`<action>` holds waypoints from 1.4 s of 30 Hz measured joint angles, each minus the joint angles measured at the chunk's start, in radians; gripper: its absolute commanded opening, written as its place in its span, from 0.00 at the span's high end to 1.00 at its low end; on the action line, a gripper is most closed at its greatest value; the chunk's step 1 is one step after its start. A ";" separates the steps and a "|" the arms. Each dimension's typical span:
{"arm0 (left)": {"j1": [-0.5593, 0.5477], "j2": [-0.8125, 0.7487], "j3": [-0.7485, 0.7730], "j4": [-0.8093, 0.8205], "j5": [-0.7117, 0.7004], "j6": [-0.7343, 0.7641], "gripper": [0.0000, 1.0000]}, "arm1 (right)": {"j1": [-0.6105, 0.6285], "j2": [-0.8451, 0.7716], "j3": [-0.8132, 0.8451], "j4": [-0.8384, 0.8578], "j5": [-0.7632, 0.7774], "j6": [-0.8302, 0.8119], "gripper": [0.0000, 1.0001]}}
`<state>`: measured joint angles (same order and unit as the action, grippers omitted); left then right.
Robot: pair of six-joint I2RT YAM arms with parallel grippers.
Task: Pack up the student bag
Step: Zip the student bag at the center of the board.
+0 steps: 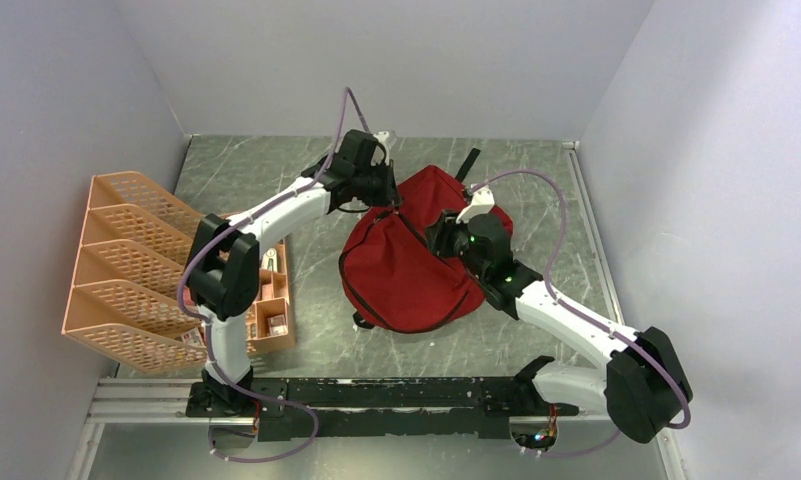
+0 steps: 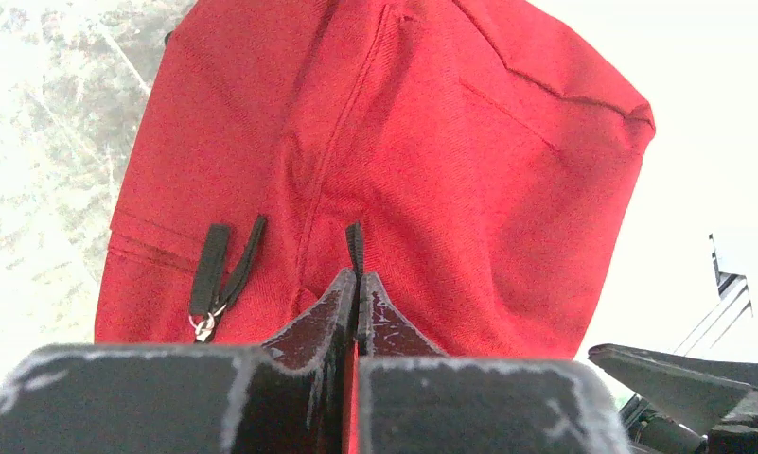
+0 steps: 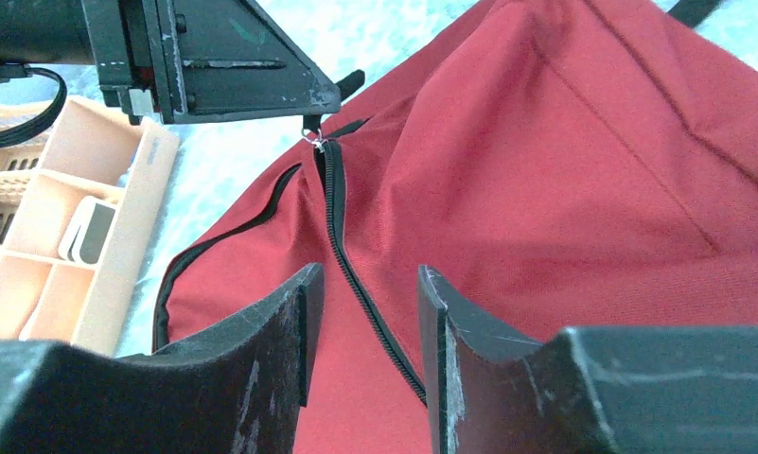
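Note:
The red student bag (image 1: 416,262) lies in the middle of the table, its black zipper (image 3: 342,218) running closed across the top. It fills the left wrist view (image 2: 403,161) and the right wrist view (image 3: 564,189). My left gripper (image 1: 389,196) is at the bag's upper left edge, shut on a black zipper pull strap (image 2: 355,243). A second black pull (image 2: 214,274) hangs loose to its left. My right gripper (image 3: 363,284) is open just above the bag's fabric, its fingers either side of the zipper line; it shows in the top view (image 1: 444,236).
An orange plastic mesh organiser (image 1: 126,270) stands at the left, with an orange compartment tray (image 1: 268,300) holding small items beside it. The tray also shows in the right wrist view (image 3: 72,246). Grey walls close in the table on three sides.

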<state>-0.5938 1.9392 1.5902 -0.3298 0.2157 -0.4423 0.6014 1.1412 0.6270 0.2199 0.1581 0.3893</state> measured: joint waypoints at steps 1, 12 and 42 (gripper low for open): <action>0.004 -0.011 -0.019 0.018 0.002 -0.005 0.95 | 0.000 0.006 0.000 0.004 -0.010 0.005 0.55; 0.023 -0.122 -0.220 0.161 0.027 -0.070 0.95 | 0.000 0.178 0.042 0.097 -0.120 0.030 0.54; 0.030 -0.176 -0.356 0.415 0.101 -0.228 0.86 | -0.003 0.494 0.190 0.367 -0.219 -0.011 1.00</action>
<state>-0.5636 1.7630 1.2346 0.0856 0.3172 -0.6704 0.5983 1.6352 0.8169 0.5869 -0.0605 0.3782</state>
